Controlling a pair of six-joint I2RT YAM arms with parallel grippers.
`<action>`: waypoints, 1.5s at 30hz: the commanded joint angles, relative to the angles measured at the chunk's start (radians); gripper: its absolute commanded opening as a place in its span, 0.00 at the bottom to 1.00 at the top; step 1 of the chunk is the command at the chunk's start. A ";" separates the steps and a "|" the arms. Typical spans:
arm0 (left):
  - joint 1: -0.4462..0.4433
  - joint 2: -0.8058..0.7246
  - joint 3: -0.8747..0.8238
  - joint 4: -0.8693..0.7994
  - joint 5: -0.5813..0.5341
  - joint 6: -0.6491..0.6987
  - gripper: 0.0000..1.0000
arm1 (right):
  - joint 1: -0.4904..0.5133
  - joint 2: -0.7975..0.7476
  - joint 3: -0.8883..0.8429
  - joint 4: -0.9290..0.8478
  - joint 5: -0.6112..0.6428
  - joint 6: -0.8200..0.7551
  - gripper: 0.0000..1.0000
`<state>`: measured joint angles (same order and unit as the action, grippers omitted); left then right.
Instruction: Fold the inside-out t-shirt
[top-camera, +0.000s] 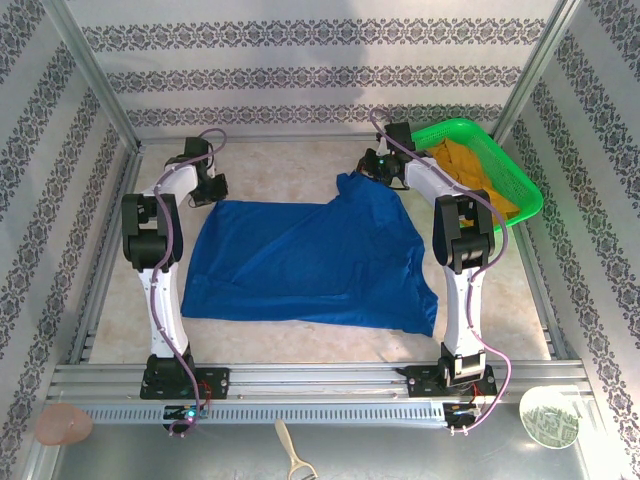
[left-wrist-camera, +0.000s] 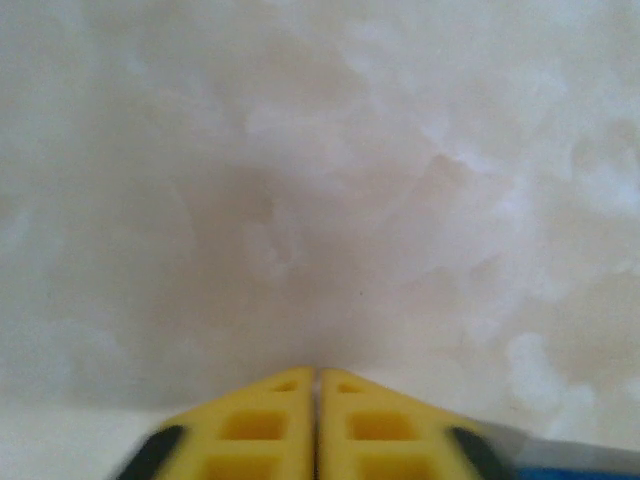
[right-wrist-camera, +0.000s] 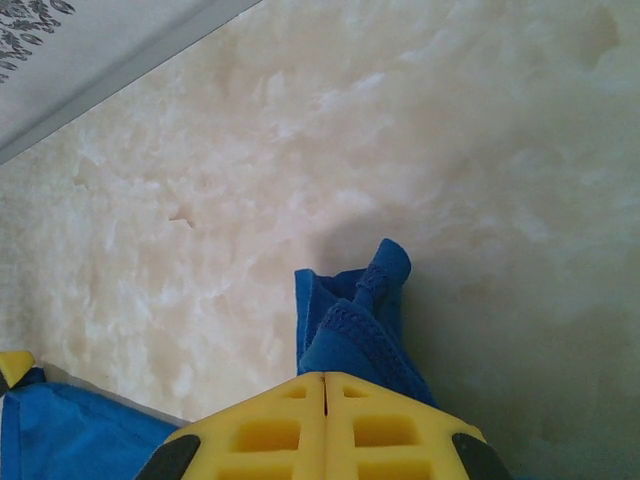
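The royal-blue inside-out t-shirt (top-camera: 300, 265) is spread mostly flat across the middle of the marbled table (top-camera: 290, 165), between the two arms. Its near hem runs close to the arm bases. The far right part is bunched and pulled up toward the far side.

In the top view the right gripper (top-camera: 372, 172) sits at that raised far-right corner, touching the cloth, just beside the green basket (top-camera: 520, 195). The basket holds an orange-yellow garment (top-camera: 470, 165) and stands at the far right, apart from the shirt body.

In the right wrist view the right gripper (right-wrist-camera: 325, 376) has its yellow fingers (right-wrist-camera: 270, 432) pressed together. A wad of the blue t-shirt (right-wrist-camera: 350, 310) sticks out past the tips, with a stitched hem edge visible, so it is clamped on the shirt. The wad hangs over bare table (right-wrist-camera: 450, 120). More blue cloth lies at the lower left of that view.

In the top view the left gripper (top-camera: 207, 192) is at the shirt's far left corner, at or just off the edge. In the left wrist view the left gripper (left-wrist-camera: 316, 372) has its yellow fingers (left-wrist-camera: 250, 425) together, with only a thin seam between them. No cloth is visible past the tips, and it cannot be told whether any is pinched underneath. A sliver of the blue t-shirt (left-wrist-camera: 585, 472) shows at the bottom right corner, just beside the fingers. Ahead of them is bare table (left-wrist-camera: 300, 180), somewhat blurred.
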<state>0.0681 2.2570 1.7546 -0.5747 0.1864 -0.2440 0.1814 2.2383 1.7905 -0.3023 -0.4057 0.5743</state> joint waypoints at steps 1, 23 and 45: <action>-0.003 0.006 0.020 -0.041 0.014 0.004 0.00 | 0.006 -0.057 -0.021 0.003 0.006 0.004 0.00; 0.084 -0.657 -0.717 0.329 -0.012 -0.321 0.00 | 0.027 -0.786 -0.743 0.173 0.087 0.052 0.00; 0.187 -0.807 -0.964 0.334 0.008 -0.412 0.01 | 0.224 -1.375 -1.347 0.047 0.381 0.182 0.52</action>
<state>0.2390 1.5070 0.8291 -0.2455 0.2047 -0.6231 0.3973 0.9203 0.4614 -0.2058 -0.1169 0.7174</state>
